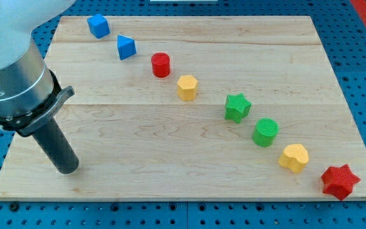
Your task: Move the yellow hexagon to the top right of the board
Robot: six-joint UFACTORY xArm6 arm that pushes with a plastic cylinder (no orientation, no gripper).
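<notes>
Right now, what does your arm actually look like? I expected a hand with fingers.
No hand at all. My arm ends in a wide, silvery-grey metal cylinder beneath a white, rounded shell. A black clamp ring circles the cylinder's base, with a small tab sticking out. Below it hangs a straight, dark, smooth rod; my tip is its blunt round end. No cables or markings show.

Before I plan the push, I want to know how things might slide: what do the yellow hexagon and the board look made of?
The yellow hexagon looks like matte plastic, possibly 3D-printed: uniform colour, faint ridged sides. The board looks like pale, smooth-finished wood: visible grain and plank seams. My tip rests near the view's bottom left, far from the hexagon.
</notes>
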